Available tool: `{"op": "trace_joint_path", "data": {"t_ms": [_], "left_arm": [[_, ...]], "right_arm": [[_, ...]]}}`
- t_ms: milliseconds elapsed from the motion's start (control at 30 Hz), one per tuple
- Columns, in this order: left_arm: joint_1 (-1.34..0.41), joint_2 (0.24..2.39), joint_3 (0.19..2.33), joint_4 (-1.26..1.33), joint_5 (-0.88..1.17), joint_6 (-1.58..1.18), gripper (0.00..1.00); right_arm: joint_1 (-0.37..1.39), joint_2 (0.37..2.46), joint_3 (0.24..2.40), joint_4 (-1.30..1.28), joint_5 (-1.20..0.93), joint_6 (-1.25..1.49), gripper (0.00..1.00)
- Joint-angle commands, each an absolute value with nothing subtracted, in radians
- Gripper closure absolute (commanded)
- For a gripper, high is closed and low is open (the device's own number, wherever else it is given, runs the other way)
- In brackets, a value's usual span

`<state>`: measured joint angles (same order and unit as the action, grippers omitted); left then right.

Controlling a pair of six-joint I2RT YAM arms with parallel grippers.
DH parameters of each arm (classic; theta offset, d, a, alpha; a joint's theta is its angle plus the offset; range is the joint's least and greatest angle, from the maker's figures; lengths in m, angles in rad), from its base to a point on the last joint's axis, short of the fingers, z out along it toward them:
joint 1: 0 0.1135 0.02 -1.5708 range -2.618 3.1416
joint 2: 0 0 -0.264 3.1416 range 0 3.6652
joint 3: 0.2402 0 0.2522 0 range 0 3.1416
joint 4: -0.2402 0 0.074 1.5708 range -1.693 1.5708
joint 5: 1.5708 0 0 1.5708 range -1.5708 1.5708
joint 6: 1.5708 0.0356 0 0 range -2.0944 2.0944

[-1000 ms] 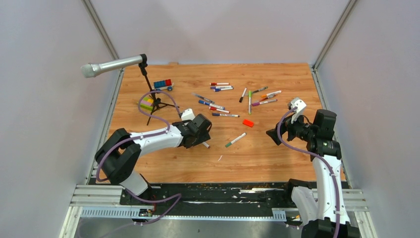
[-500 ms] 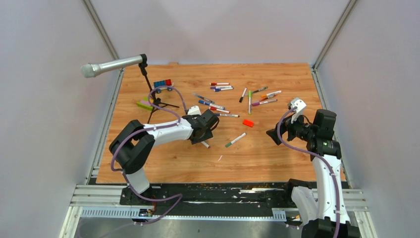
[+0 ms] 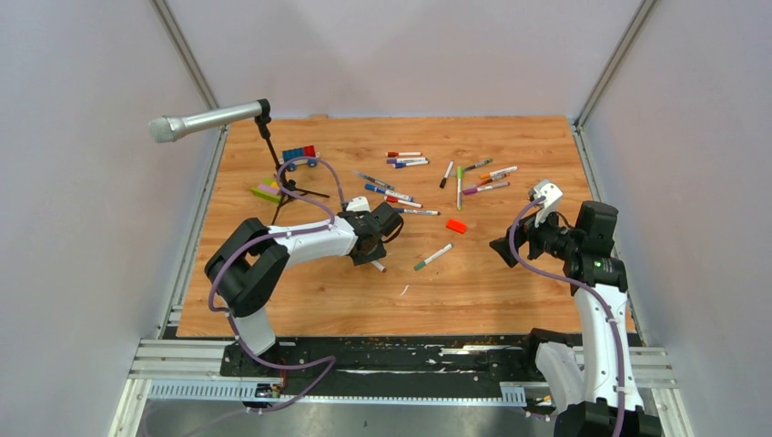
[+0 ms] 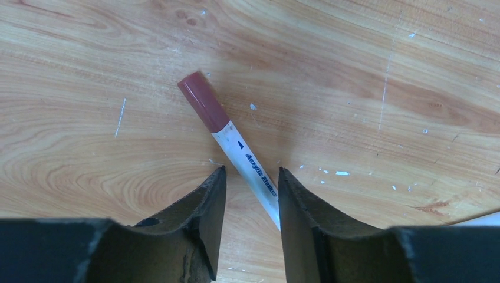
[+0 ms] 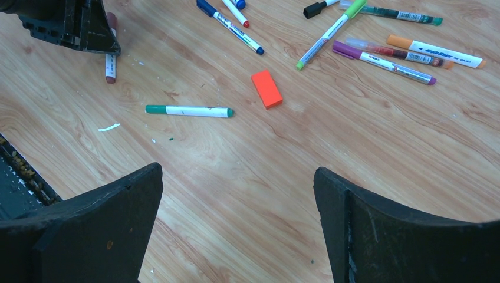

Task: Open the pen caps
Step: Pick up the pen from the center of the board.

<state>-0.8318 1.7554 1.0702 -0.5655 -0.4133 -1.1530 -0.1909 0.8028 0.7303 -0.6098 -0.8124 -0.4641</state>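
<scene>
**On the wooden surface: left end effector astride a brown-capped pen**

Clock directions are read from the top view, with 12 o'clock at the far wall. The surface [image 3: 510, 300] is an orange-toned wood-grain board flecked with small white marks and scratches. Plain grey-white walls [image 3: 401, 55] enclose it on the far, left and right sides. A black-and-metal rail [image 3: 382, 350] carrying both arm bases runs along its 6 o'clock edge.

At 10 o'clock a grey microphone [image 3: 205, 119] projects leftwards from a black tripod [image 3: 282, 187], with stacked toy bricks [image 3: 299, 155] just beside it. Most pens [image 3: 428, 173], with coloured ends, lie scattered from the centre toward 1 o'clock. An orange-red block [image 3: 456, 226] lies near the centre, with a green-ended pen [image 3: 432, 257] at its 7 o'clock. A white scrap [image 3: 404, 290] lies further toward 6 o'clock.

The left end effector [image 4: 252, 172] is lowered just left of centre over the brown-capped pen [image 4: 247, 162], which lies flat on the wood. Its fingers [image 4: 206, 200] stand narrowly apart on either side of the white barrel. Bare wood shows between the barrel and one finger, while the barrel lies against or very near the other. The brown cap [image 4: 203, 101] is on the pen and lies clear beyond the fingertips.

The right end effector [image 5: 239, 171] hovers at 3 o'clock, its jaws wide apart with nothing between them.
</scene>
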Motion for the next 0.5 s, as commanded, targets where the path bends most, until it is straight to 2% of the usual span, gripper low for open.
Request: {"op": "trace_joint_path", "data": {"t_ms": [0,267,367,467], "left_arm": [[-0.839,1.767,1.086,-0.571,-0.438,-1.142,0.58],[-0.838,1.739,1.071,-0.558,-0.457,-1.092,0.64],[-0.839,1.748,1.071,-0.566,-0.454,-1.08,0.63],[-0.839,1.756,1.064,-0.579,-0.466,-1.083,0.57]], "right_arm": [[-0.187,0.793,0.758,-0.604,-0.811,-0.483,0.0],[-0.187,0.788,0.758,-0.606,-0.81,-0.485,0.0],[-0.186,0.786,0.759,-0.607,-0.81,-0.484,0.0],[-0.187,0.784,0.759,-0.607,-0.808,-0.484,0.0]]}}
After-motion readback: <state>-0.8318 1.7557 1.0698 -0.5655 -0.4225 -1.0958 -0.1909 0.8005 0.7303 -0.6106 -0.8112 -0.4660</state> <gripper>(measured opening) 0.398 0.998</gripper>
